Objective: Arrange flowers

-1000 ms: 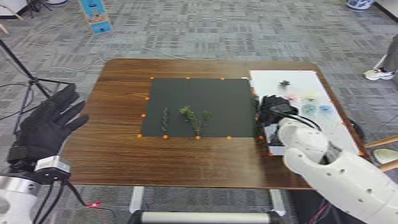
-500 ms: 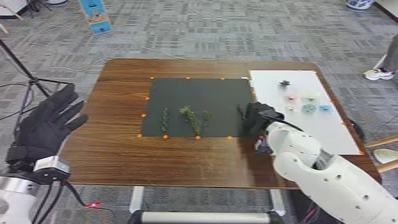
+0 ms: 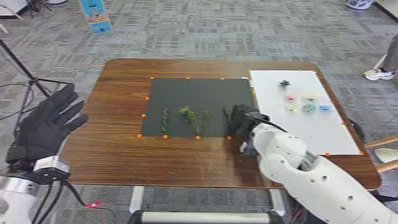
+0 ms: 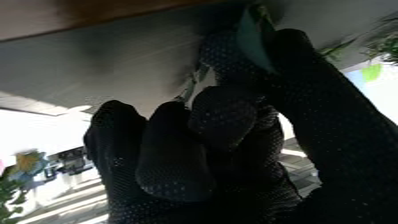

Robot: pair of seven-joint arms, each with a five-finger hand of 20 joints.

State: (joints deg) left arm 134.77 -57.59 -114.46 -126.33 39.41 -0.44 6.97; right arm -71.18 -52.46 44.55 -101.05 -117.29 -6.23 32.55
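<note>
Head view, from the left: the robot's left hand (image 3: pixel 43 127) in a black fabric glove is near the brown wooden table (image 3: pixel 102 155), fingers extended and released. Three green leafy sprigs (image 3: pixel 187 113) lie on the square black mat (image 3: pixel 200 90). At the mat's right part, the black-gloved right hand (image 3: pixel 242 117) pinches a green-leaved stem (image 4: pixel 254 42). Small pink, pale yellow, teal, blue and dark flower heads (image 3: pixel 309 108) rest on the white rectangular board (image 3: pixel 311 132).

The rounded right arm (image 3: pixel 298 162) is white with small dark spots. Black fabric covers the left hand (image 3: pixel 44 125) and the finely dotted right hand (image 3: pixel 242 117). Black cables (image 3: pixel 60 200) trail below a white wrist block (image 3: pixel 51 164).
</note>
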